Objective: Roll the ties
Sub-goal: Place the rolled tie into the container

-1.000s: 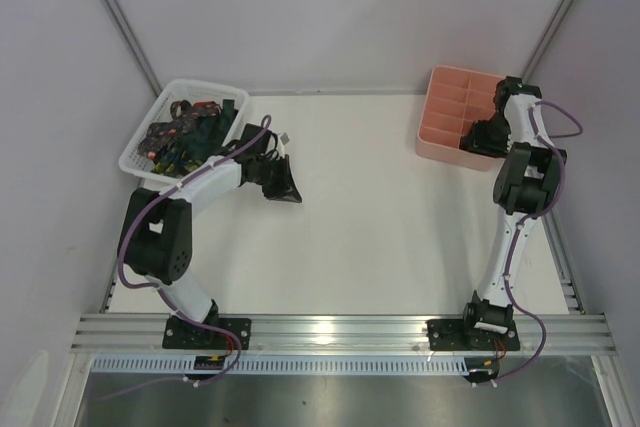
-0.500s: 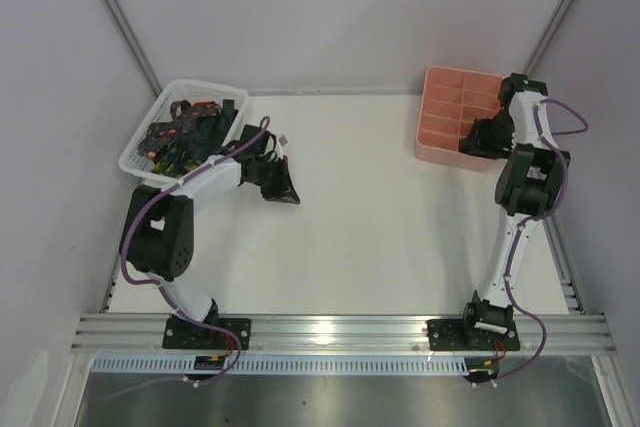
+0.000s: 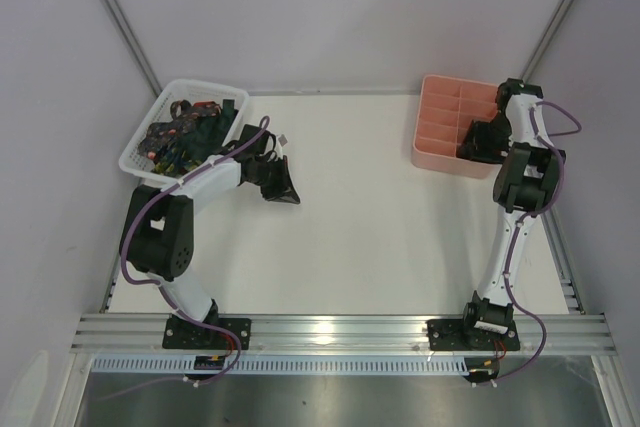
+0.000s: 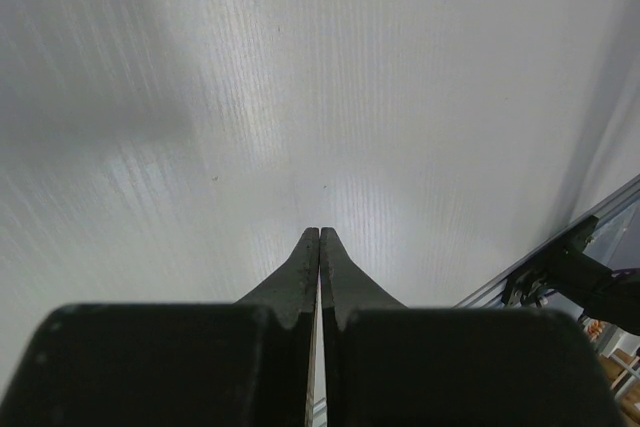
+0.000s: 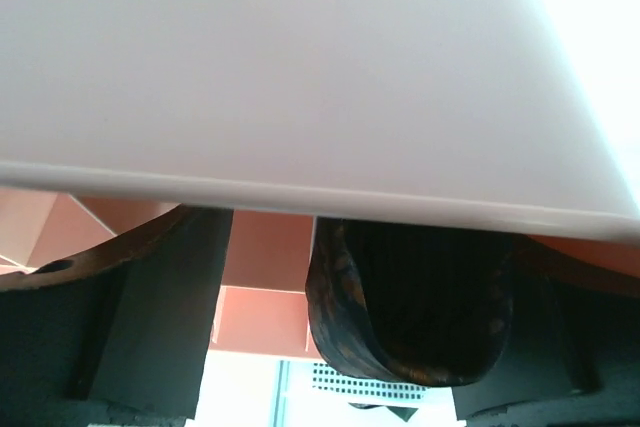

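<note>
A rolled brown tie (image 5: 410, 317) with a fine reddish pattern sits between my right gripper's (image 5: 340, 347) fingers, inside the pink tray (image 3: 440, 117). The jaws stand open. A gap shows between the left finger (image 5: 150, 317) and the roll, which lies close to the other finger. In the top view this gripper (image 3: 478, 142) hangs over the tray's near right compartments and hides the roll. Several more ties (image 3: 185, 132) lie tangled in the white basket (image 3: 165, 97). My left gripper (image 3: 287, 190) is shut and empty, low over the white table right of the basket, fingertips (image 4: 319, 237) pressed together.
The white basket stands at the table's far left corner and the pink tray at the far right. An aluminium rail (image 3: 340, 327) runs along the near edge by both arm bases. Grey walls close in the table's sides and back.
The right gripper has opened wider around the rolled tie and shifted a little left. The pink tray has slid slightly left with it. The left arm has barely moved.
</note>
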Controlling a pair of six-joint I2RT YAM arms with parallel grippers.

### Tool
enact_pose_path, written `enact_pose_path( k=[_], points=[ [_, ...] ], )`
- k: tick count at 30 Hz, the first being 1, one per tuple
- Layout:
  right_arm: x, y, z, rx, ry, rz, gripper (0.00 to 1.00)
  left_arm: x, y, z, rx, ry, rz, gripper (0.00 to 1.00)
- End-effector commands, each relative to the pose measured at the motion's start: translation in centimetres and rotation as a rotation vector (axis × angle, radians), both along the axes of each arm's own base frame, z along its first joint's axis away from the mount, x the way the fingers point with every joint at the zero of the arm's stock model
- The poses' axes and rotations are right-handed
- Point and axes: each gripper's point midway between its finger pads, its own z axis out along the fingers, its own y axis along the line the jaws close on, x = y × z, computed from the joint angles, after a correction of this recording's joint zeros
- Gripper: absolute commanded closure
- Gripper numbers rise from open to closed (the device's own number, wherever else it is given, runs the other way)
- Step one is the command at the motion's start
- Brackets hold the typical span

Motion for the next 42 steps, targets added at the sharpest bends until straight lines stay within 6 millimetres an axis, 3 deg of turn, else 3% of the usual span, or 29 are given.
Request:
enact_pose_path(
  k=[1, 2, 4, 5, 8, 21, 24, 27, 33, 39, 42],
  points=[
    [-1.2, 0.1, -0.4, -0.008, 0.045, 0.036, 0.2, 0.5, -0.2, 0.7, -0.027, -0.029, -0.004, 0.98],
    [-1.1, -0.1, -0.1, -0.022, 0.032, 0.036, 0.2, 0.6, -0.1, 0.7, -0.025, -0.03, -0.001, 0.98],
    [-1.2, -0.4, 1.1, -0.049, 0.016, 0.043, 0.02, 0.5, -0.2, 0.7, -0.031, -0.027, -0.002, 0.98],
    [-1.4, -0.6, 1.3, -0.055, 0.019, 0.047, 0.0, 0.6, -0.2, 0.6, -0.032, -0.027, -0.002, 0.98],
    [-2.5, -0.5, 1.5, -0.048, 0.048, 0.065, 0.0, 1.0, -0.3, 0.6, -0.034, -0.031, -0.001, 0.98],
    [-3.4, -0.8, 3.0, -0.052, 0.07, 0.093, 0.0, 1.0, 0.0, 0.5, -0.039, -0.027, 0.008, 0.98],
    [-4.4, -1.9, 3.4, -0.099, 0.108, 0.106, 0.0, 0.9, 0.3, 0.4, -0.03, -0.026, 0.018, 0.98],
    [-5.4, -1.3, 3.9, -0.082, 0.113, 0.117, 0.0, 0.9, 0.3, 0.3, -0.032, -0.023, 0.014, 0.98],
    [-6.2, -0.9, 3.2, -0.075, 0.138, 0.142, 0.0, 1.4, 0.0, 0.3, -0.046, -0.015, 0.004, 0.98],
    [-6.5, -2.0, 4.2, -0.12, 0.122, 0.164, 0.0, 1.5, 0.0, 0.3, -0.042, -0.024, 0.001, 0.98],
    [-6.4, -1.6, 4.7, -0.101, 0.118, 0.182, 0.0, 1.2, 0.1, 0.1, -0.039, -0.013, -0.004, 0.98]
  ],
)
